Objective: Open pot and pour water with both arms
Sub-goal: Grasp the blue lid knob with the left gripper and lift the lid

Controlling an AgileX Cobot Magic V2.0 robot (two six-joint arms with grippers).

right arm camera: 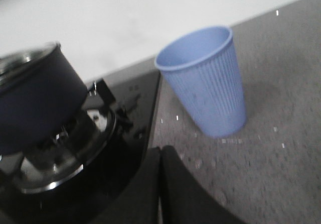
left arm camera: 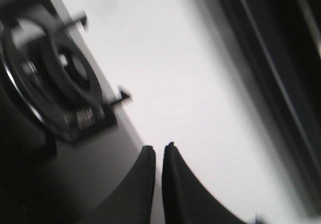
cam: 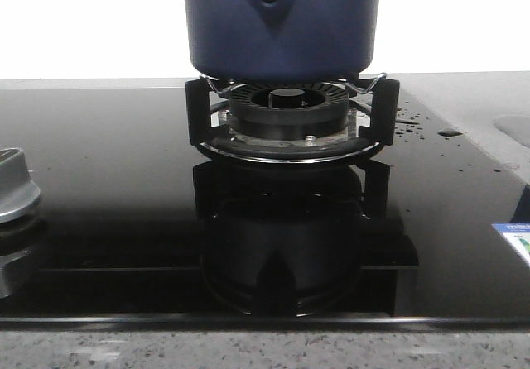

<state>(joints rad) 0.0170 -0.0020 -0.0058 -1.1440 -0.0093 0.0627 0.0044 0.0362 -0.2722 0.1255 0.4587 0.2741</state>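
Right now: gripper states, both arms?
Left gripper: closed, holding nothing.
Right gripper: closed, holding nothing.

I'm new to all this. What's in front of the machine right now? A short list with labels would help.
pot: dark blue pot on the burner ring
cup: ribbed light-blue cup, upright on the grey counter beside the stove
water: drops on the black glass right of the burner
left gripper: shut, empty
right gripper: shut, empty
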